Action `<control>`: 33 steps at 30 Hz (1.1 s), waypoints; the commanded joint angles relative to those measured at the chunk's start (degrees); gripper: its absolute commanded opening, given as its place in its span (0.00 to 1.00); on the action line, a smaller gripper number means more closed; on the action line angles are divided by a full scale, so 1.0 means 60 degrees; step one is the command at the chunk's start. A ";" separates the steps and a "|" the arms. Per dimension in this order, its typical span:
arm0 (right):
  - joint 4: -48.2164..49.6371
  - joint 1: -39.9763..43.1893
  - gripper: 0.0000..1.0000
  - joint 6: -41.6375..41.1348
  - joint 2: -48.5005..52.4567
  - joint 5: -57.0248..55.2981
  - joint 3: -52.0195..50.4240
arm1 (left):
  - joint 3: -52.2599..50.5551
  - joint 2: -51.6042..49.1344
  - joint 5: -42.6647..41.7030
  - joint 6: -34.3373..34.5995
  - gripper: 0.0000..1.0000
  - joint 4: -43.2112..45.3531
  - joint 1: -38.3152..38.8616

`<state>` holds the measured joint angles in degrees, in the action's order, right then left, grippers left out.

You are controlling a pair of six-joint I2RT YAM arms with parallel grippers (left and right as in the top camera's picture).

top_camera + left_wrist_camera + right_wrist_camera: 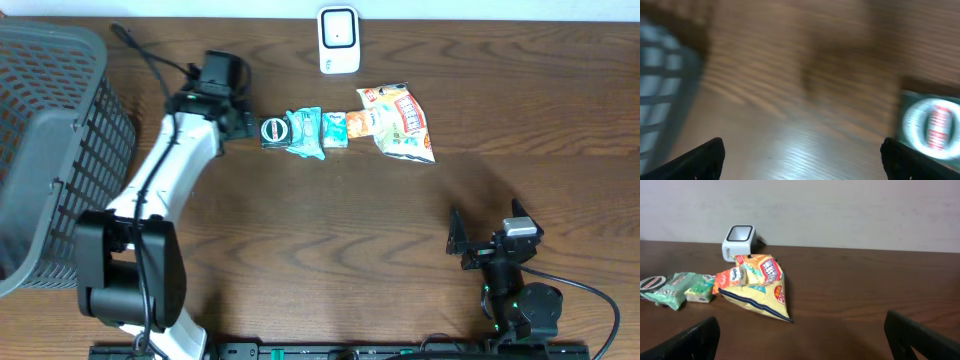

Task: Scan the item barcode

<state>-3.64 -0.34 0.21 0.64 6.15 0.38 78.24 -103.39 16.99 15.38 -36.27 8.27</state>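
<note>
The left hand [245, 122], spread wide, hovers just beside the dark round-labelled packet [274, 132] ending the snack row [345, 125] near the barcode scanner [339, 40], likely lining up a pick, while the right hand [462, 240] sits spread, well apart.

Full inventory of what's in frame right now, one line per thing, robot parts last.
barcode scanner: one, white, far edge, centre
snack bag: one, yellow-orange, right end of row
orange packet: one, orange, left of bag
green packet: one, green-white, mid row
teal packet: one, teal, mid row
round-label pack: one, dark, left end of row
basket: one, grey mesh, left edge
table: one, brown wood
left arm: one, white, by round-label pack, jaws open
right arm: one, black, near right, jaws open
</note>
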 commanded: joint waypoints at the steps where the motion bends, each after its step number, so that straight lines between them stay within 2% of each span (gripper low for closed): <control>1: -0.0040 -0.0084 0.99 -0.0168 -0.0044 -0.0033 -0.0011 | -0.0047 -0.0004 0.0532 0.0251 0.98 -0.0350 -0.0896; 5: -0.0040 -0.0084 0.99 -0.0168 -0.0044 -0.0033 -0.0011 | -0.0051 -0.0004 0.0426 0.1129 0.98 -0.0459 -0.1566; 11: -0.0040 -0.0084 0.99 -0.0168 -0.0044 -0.0033 -0.0011 | -0.0062 -0.0004 -0.1446 -0.0273 0.98 -0.0346 -0.1730; 33: -0.0040 -0.0084 0.99 -0.0168 -0.0044 -0.0033 -0.0011 | -0.0062 -0.0004 -0.1479 -0.0270 0.97 -0.0379 -0.1727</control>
<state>-3.64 -0.34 0.21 0.64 6.15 0.38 78.24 -103.39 8.84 14.70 -38.50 -2.09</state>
